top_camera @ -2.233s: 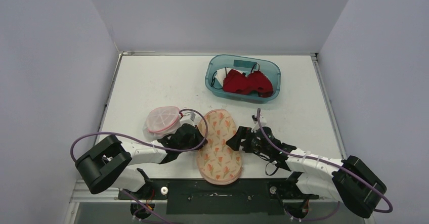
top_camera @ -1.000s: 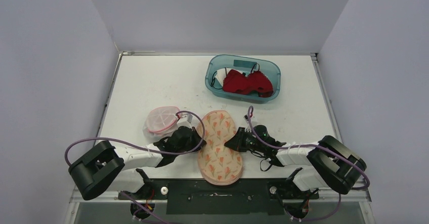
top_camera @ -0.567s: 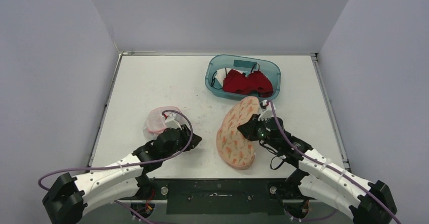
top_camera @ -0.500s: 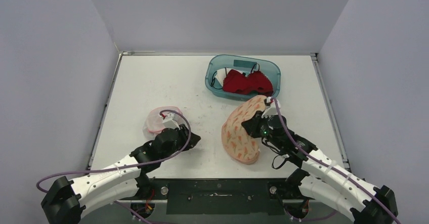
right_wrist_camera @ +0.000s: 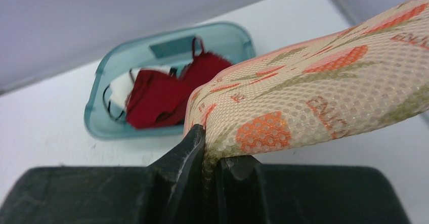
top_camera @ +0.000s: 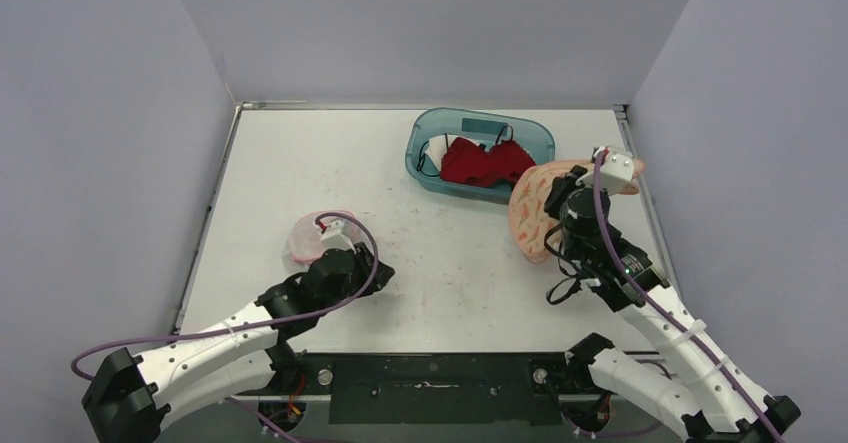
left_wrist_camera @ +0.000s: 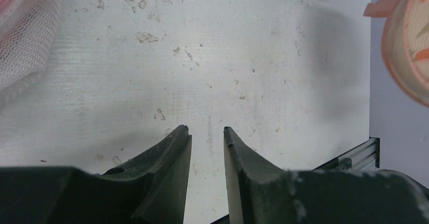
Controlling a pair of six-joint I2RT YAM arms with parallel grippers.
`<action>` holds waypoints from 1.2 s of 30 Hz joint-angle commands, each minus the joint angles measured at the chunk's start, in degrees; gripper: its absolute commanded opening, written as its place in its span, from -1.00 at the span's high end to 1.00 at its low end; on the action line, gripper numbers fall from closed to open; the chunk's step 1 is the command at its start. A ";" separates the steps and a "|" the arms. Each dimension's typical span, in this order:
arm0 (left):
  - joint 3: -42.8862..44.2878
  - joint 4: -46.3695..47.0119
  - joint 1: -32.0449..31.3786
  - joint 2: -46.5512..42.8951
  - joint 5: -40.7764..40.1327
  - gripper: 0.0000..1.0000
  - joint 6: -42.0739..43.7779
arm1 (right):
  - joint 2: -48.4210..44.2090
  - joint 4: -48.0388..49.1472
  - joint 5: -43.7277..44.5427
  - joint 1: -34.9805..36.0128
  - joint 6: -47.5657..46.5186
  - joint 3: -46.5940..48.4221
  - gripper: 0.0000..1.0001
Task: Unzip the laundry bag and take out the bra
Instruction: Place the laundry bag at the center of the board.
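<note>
While the flowered laundry bag is pinched by the right hand (right_wrist_camera: 210,150) at the frame's right, just right of the blue tub (top_camera: 412,158) (the nearer arm), the left hand (left_wrist_camera: 207,131) is seen slightly spread, empty, beside the other laundry bag (top_camera: 310,235).

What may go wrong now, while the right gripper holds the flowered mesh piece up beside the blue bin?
1. The right gripper pinches only the rim of the flowered mesh piece; it might slip and land outside the blue bin.
2. The piece hangs near the right edge of the table and may drop off it.
</note>
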 commanded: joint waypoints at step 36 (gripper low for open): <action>-0.81 22.10 -2.63 17.40 6.62 0.41 -4.68 | 42.59 40.93 -19.64 -46.12 13.31 -8.42 0.57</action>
